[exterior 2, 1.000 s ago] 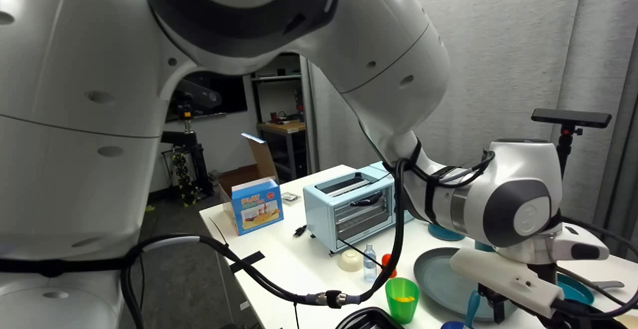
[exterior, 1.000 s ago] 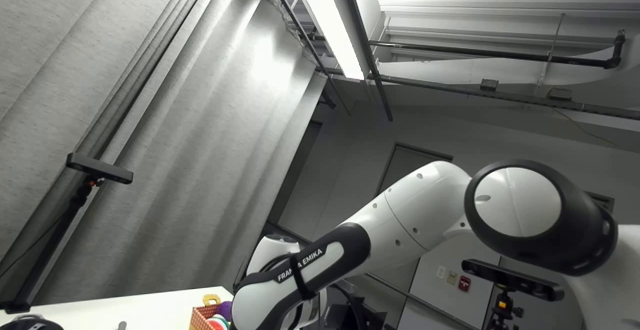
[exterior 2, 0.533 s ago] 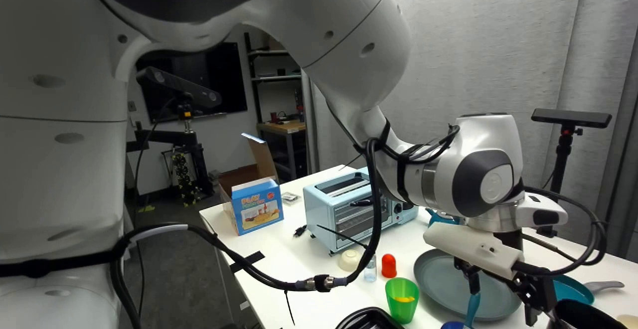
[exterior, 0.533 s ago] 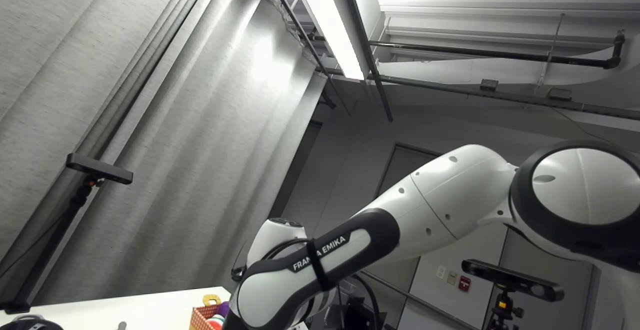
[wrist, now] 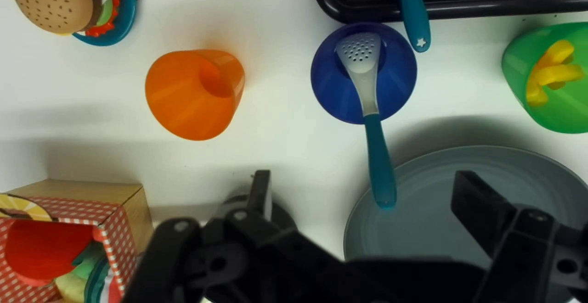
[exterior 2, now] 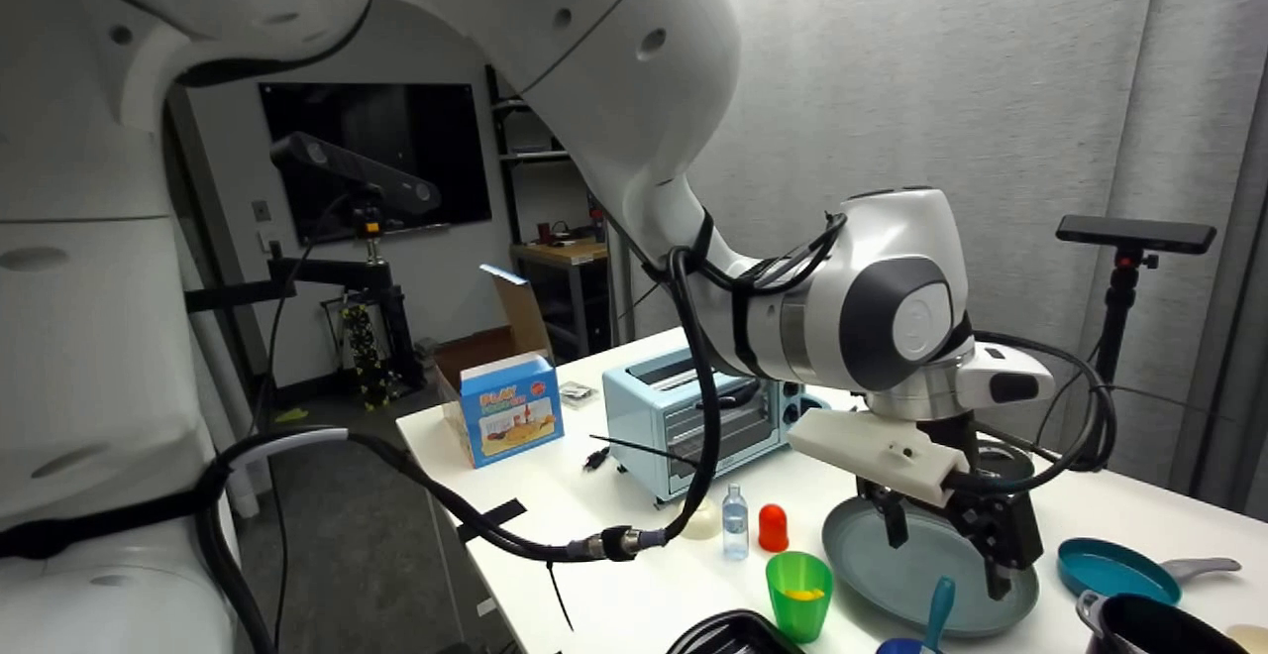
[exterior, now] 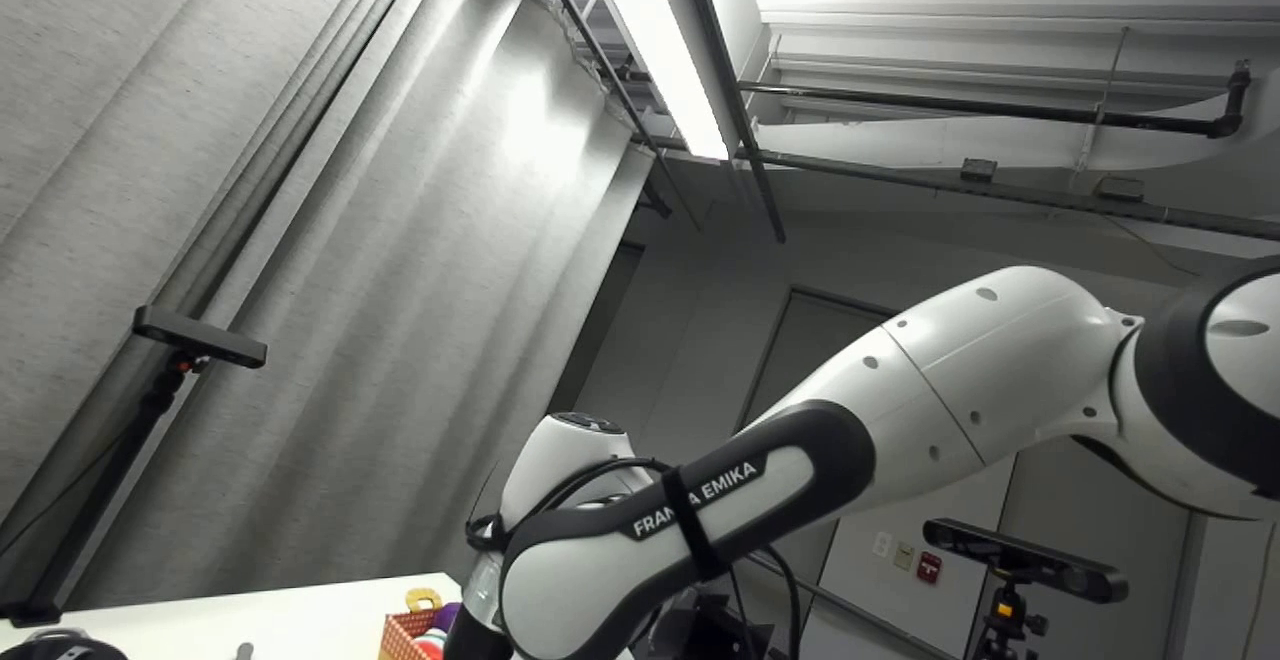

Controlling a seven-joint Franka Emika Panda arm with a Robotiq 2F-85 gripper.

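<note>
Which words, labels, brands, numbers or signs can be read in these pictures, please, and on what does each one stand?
"FRAN…A EMIKA": on the robot arm; a black strap covers one letter.
"PLAY": on the blue box; the line below is too blurred to read.
White star, no letters: on a teal handle.
Red wall box: marks too small to read.
No number can be read.

white bench (exterior 2: 634, 616) is pretty full: blue box (exterior 2: 512, 416) near lt-blue toaster oven (exterior 2: 745, 428), clear btl (exterior 2: 734, 530) standing next to a red piece (exterior 2: 773, 527), green cup (exterior 2: 796, 620) close by. grey plate (exterior 2: 890, 570) btwn that & a teal pan (exterior 2: 1108, 570), dk pot (exterior 2: 1157, 624) beside the pan. i spot an orange cup (wrist: 188, 103) & blue cup (wrist: 393, 75) too.
</note>
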